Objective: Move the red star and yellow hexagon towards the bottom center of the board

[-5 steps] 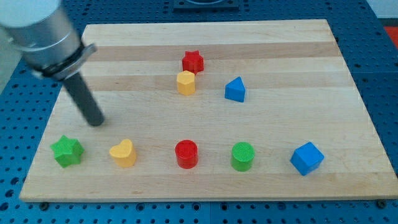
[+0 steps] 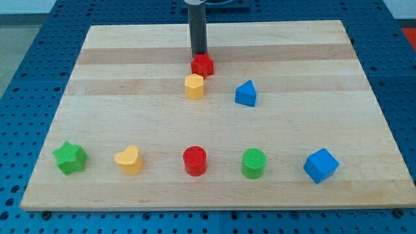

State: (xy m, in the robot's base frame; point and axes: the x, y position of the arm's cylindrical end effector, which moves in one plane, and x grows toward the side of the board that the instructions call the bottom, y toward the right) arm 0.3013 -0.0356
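The wooden board (image 2: 214, 188) carries eight blocks. The rod stands upright near the view's top; my tip (image 2: 199, 54) rests just above the red star (image 2: 202, 65), apparently touching it and holding nothing. The yellow hexagon (image 2: 194, 86) sits directly below the star, touching it.

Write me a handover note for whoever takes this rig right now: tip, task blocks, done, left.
Tip: my tip sits just above the red star toward the view's top, at or nearly touching it.
Blocks: the yellow hexagon lies directly below the star, close against it; both are in the board's upper middle.
Done: tip lined up behind the pair; no clear push yet.
Left: push both down toward the bottom centre, where the red cylinder stands in the bottom row.
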